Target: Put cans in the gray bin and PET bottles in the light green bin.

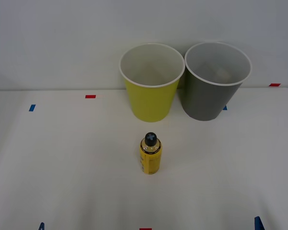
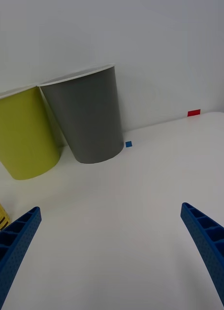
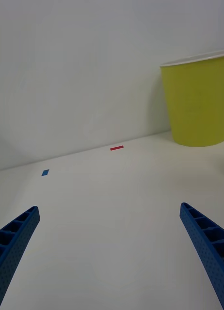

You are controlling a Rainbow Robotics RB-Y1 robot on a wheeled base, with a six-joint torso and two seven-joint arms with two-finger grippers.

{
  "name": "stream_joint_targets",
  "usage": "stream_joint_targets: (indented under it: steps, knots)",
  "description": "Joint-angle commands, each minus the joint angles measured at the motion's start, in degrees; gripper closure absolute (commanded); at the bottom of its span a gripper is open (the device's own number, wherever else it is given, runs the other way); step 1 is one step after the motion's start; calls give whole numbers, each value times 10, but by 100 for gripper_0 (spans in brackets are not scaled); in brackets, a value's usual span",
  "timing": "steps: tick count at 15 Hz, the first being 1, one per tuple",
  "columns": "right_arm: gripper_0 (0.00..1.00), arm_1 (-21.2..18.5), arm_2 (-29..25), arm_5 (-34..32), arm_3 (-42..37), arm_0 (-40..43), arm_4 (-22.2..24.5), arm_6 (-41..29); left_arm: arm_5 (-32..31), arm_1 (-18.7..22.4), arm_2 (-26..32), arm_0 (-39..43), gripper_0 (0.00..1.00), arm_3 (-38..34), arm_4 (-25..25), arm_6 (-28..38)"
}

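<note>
While the bottle stands upright mid-counter, black cap up, both bins sit at the back against the wall: green bin on the left, gray bin just beside it on the right, rims nearly touching. Bottle is in front of the green bin, well apart from it. Left tool hangs released over bare counter, blue fingers spread wide. Right tool is released too, fingers splayed, facing both bins.

White table: bottle, two bins
</note>
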Motion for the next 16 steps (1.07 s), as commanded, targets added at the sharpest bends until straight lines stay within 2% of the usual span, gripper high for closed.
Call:
stream_joint_targets:
  steps: [1, 16]
  knots:
    - [0, 0, 0, 0, 0, 0, 0, 0, 0, 0, 0, 0, 0, 0, 0, 0]
    - [0, 0, 0, 0, 0, 0, 0, 0, 0, 0, 0, 0, 0, 0, 0, 0]
